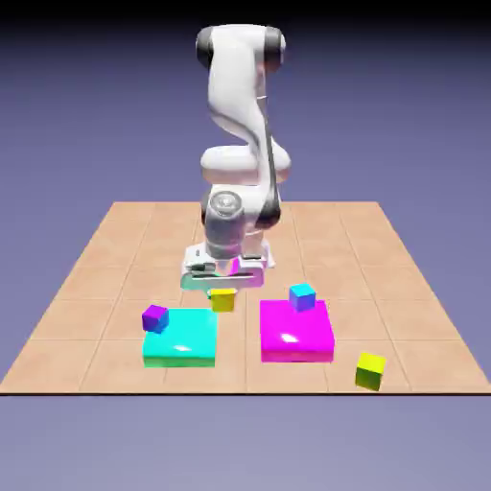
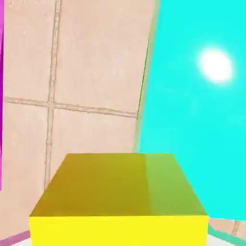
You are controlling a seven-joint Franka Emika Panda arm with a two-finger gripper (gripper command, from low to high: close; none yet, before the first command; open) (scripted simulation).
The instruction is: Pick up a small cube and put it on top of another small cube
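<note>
Rendered simulation test scene, shown by tan tiled table (image 1: 403, 288), featureless blue-violet backdrop (image 1: 86, 115), white robot arm (image 1: 240, 125), and flat-shaded, glossy coloured blocks such as cyan slab (image 1: 180, 338).

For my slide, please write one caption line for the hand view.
Hand view: the shut gripper holds a small yellow cube above the tiled table, with the cyan block alongside.

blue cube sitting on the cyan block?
No, the small blue cube sits on the magenta block; the cyan block carries a purple cube at its corner.
</note>
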